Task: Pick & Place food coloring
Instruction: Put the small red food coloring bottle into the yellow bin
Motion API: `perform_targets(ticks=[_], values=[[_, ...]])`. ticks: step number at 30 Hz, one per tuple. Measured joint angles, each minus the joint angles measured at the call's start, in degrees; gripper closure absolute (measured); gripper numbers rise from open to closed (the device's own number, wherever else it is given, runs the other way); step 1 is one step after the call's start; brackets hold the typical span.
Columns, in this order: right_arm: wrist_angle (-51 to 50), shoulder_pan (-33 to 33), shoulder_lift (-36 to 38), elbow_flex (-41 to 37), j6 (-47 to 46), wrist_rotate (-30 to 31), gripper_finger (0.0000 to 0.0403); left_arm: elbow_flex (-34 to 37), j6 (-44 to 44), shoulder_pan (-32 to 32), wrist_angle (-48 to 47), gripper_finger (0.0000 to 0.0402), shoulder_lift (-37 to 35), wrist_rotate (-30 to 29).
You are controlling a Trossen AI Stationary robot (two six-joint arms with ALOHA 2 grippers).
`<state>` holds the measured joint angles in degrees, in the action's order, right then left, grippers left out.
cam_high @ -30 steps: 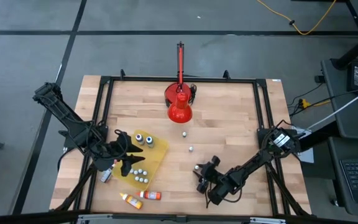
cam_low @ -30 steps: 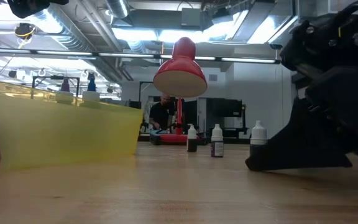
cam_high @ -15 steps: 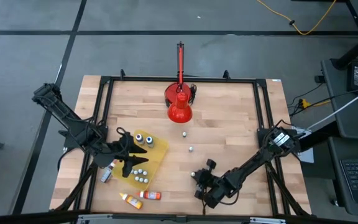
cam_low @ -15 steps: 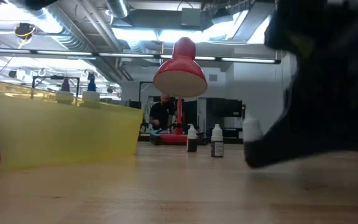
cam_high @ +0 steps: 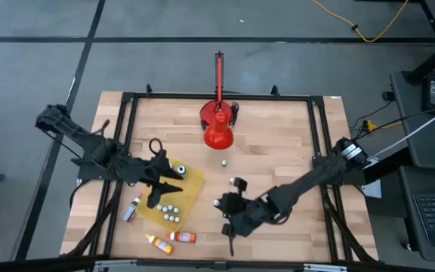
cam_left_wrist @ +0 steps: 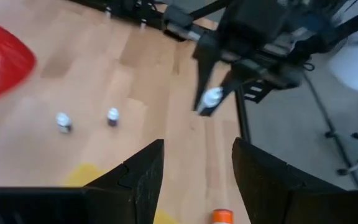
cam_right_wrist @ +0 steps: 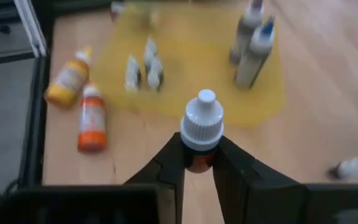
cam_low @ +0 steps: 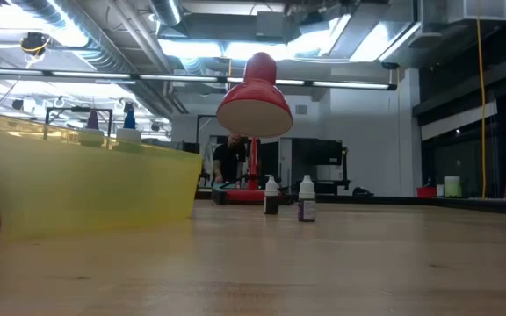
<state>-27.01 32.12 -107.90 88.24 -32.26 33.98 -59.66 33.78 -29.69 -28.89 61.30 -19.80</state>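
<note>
Fingers of the right gripper (cam_right_wrist: 199, 163) pinch a small ribbed-cap food coloring bottle (cam_right_wrist: 199, 127) above bare wood just beside the flat yellow tray (cam_high: 190, 183). Over that tray's far edge, the left gripper (cam_left_wrist: 194, 163) hangs spread apart.

One white-capped food coloring bottle (cam_right_wrist: 201, 127) stood upright between the right gripper's (cam_right_wrist: 199, 163) fingers; two orange bottles (cam_high: 171, 239) lay at the table's 7 o'clock.

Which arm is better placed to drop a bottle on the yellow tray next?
Right. Its hand already grips a white-capped bottle and faces the yellow tray. The left hand is open and empty above it.
</note>
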Motion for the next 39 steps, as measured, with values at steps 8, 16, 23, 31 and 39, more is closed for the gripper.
perform_targets(ticks=[8, 16, 23, 31, 39], values=[[-2.39, -7.32, 0.06, 11.76, 10.71, -2.96, 0.0337, -9.59, -5.89, 3.54, -10.90, 0.0219, 0.14, 1.91], [-2.30, -12.84, 0.11, 16.42, 16.76, -6.93, 0.0339, -13.11, -8.88, 5.38, -12.42, 0.0219, 0.22, 1.94], [0.17, -15.58, 0.09, 16.60, 17.80, -9.78, 0.0339, -13.40, -10.93, 8.85, -12.59, 0.0219, 2.03, 3.50], [0.45, -16.50, 0.09, 16.60, 19.14, -10.19, 0.0338, -13.40, -13.49, 13.05, -10.03, 0.0219, 5.91, 6.75], [-0.83, -16.54, 0.09, 16.60, 19.48, -10.20, 0.0336, -13.37, -14.64, 16.24, -6.30, 0.0219, 6.88, 9.43]])
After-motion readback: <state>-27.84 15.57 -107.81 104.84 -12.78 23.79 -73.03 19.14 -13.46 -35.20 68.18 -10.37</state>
